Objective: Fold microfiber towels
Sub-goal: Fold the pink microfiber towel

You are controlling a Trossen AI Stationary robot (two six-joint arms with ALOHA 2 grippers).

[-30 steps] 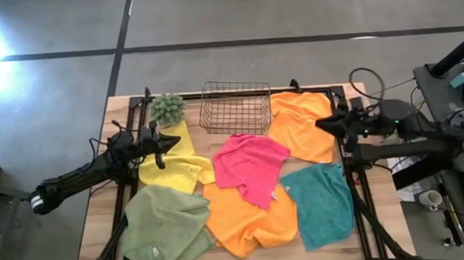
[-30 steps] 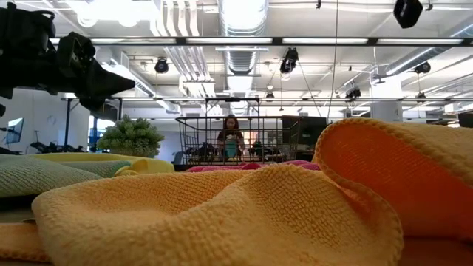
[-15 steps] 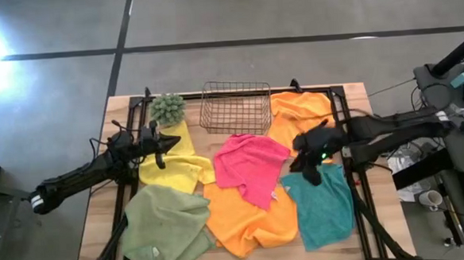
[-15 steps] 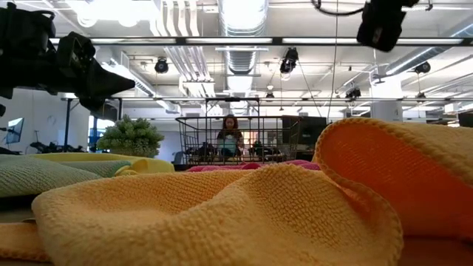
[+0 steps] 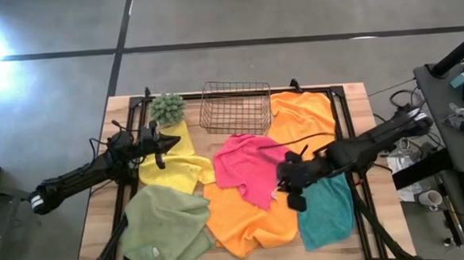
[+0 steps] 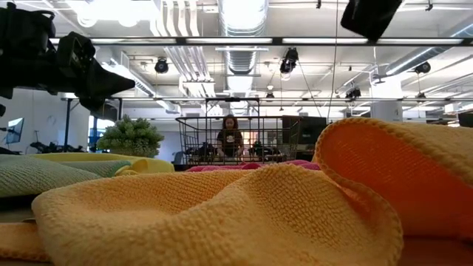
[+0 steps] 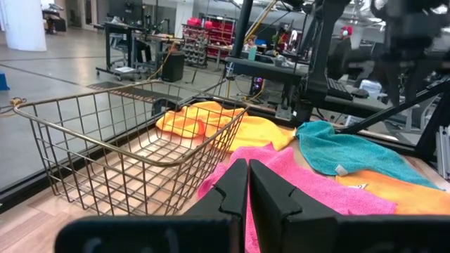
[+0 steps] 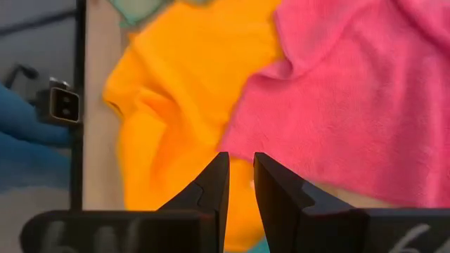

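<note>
Six towels (image 5: pixel 247 197) crumpled, overlapping on table: two orange, yellow, pink, teal, sage.

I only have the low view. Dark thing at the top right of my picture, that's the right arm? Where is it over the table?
Observer: Yes. From above, the right gripper hangs at the pink towel's corner, where it overlaps the front orange towel.
Operator: Holding anything?
Observer: No. Its wrist view shows the fingers slightly apart, nothing between them, pink and orange cloth beyond.
Operator: Left arm?
Observer: The left gripper is shut, above the yellow towel, pointing toward the wire basket.
Operator: Anything folded?
Observer: None; the teal towel and sage towel lie rumpled too.
</note>
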